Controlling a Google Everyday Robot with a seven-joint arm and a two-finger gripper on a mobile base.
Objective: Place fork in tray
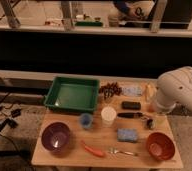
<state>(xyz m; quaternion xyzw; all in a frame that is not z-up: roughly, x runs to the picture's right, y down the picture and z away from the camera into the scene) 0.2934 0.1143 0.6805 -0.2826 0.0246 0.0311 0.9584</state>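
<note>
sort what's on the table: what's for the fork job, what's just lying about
Job: fork, green tray, gripper at far right.
Lying about: purple bowl, orange bowl, blue sponge, white cup, carrot.

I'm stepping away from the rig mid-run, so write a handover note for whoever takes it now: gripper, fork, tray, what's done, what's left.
Gripper: at the table's right side, below the white arm, jaws open, holding nothing.
Fork: flat on the table near its front edge, right of the orange carrot-shaped item, in front of the blue sponge.
Tray: back left of the table, no fork in it.
Done: nothing; fork not yet grasped.
Left: reach the fork, grasp it, carry it to the tray, release.
</note>
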